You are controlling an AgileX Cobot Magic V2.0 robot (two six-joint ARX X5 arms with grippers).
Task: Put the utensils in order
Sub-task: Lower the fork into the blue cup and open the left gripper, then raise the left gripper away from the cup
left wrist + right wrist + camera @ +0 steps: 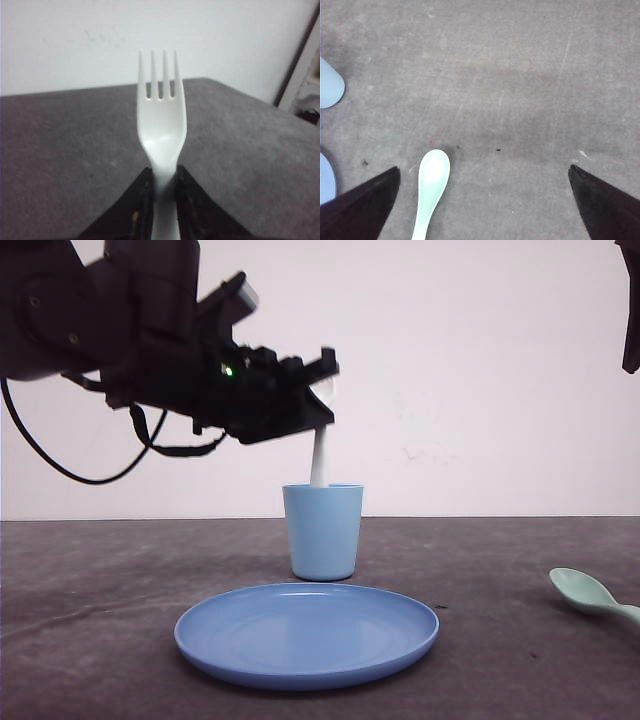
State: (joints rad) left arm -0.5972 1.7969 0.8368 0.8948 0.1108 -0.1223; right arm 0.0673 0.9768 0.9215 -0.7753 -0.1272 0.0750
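I'm watching the left claw [161, 200] clamping tight on the white fork [161, 130]: in the left wrist view both dark fingers [142, 197] are pressing against the handle just below the neck, and the four tines are standing clear above them, pointing straight up. In the front view I'm seeing that same left claw [322, 410] hanging in the air above the light-blue cup [322, 530], with the fork [320, 458] dangling handle-down from it, its lower end dipping inside the cup's rim. The tines are getting lost there against the pale wall and the dark claw body, so I cannot make them out in that view.

The cup is standing upright toward the back middle of the worktop [90, 620], with the round blue plate [306, 632] lying just in front of it, apart from it.

The right claw [485, 187] is hovering with its fingers spread wide apart, gripping nothing. The mint-green spoon [431, 187] is lying flat on the worktop between those fingers, close to one of them, its handle running off the picture's edge. In the front view the spoon [588, 595] is sitting at the right edge of the worktop, handle cut off.
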